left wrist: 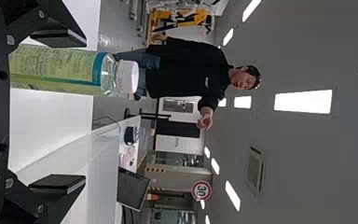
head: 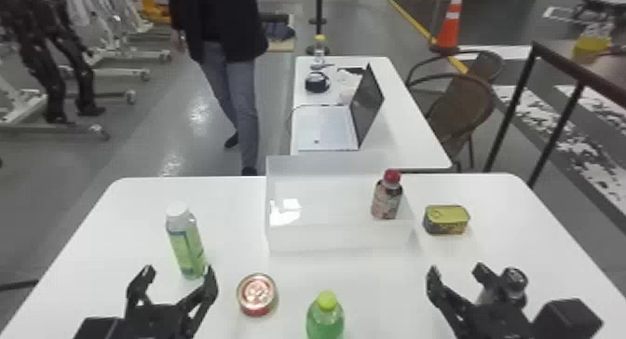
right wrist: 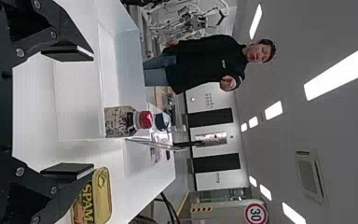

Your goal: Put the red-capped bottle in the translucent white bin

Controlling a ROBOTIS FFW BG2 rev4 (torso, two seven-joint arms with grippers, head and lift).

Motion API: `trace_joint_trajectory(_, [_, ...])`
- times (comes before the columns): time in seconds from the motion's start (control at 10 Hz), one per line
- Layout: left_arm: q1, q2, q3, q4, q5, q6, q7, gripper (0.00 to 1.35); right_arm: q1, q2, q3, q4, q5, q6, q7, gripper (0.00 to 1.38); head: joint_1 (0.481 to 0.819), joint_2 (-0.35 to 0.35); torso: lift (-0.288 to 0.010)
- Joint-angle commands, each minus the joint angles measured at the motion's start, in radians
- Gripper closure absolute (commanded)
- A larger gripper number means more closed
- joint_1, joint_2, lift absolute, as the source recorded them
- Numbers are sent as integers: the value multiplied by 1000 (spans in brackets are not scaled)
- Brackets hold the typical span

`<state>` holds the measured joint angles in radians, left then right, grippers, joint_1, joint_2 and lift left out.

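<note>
The red-capped bottle stands upright inside the translucent white bin, near its right wall; no gripper touches it. In the right wrist view, the bottle and the bin appear beyond the fingers. My right gripper is parked open at the right front, short of the bin, and its fingers stand wide apart in its own view. On the left front, my left gripper rests open and empty, just short of the white-capped bottle; its spread fingertips show in its wrist view.
The white-capped green bottle is left of the bin. A red can and a green bottle stand in front. The yellow tin lies right of the bin, and a dark-topped can is beside my right gripper.
</note>
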<state>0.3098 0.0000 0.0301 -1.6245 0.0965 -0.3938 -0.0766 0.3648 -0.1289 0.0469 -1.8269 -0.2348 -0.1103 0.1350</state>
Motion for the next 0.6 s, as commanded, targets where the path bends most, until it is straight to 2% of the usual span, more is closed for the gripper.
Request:
trace_joint_trajectory(0.0, [0, -3, 1, 0, -1, 0, 0, 254, -3, 0, 1, 1, -1, 0, 0, 423, 549, 0, -100])
trace_joint_trajectory(0.5, [2, -3, 4, -2, -4, 0, 0, 254, -3, 0, 1, 5, -6, -2, 0, 423, 549, 0, -100])
